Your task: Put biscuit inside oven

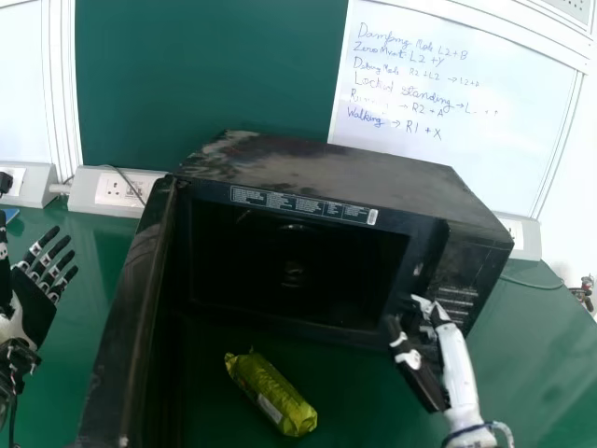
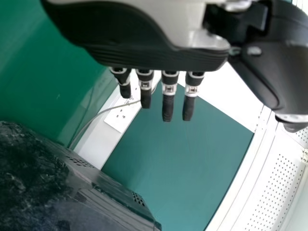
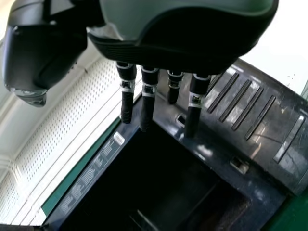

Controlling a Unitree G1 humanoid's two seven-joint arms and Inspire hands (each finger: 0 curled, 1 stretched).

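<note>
Green table [image 1: 550,373] under all. Oven [image 1: 317,166] door [image 1: 121,327] swung wide, prob. for access; biscuit pkt [image 1: 270,397] lies loose on table before the opening, handy for pickup. R hand [image 1: 420,373] by panel side, fingers straight, grasping nothing. L hand [image 1: 35,308] beyond door, fingers apart, empty, prob. for clearance.

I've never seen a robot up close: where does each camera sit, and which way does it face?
Head view: on the head, looking forward and down at the oven and biscuit; left hand and right hand show.
Left wrist view: at the left wrist, looking past the left hand's fingers to part of the oven and a wall socket.
Right wrist view: at the right wrist, looking past the right hand's fingers at the oven's open front.
Head and right wrist views share that front and its label strip.
</note>
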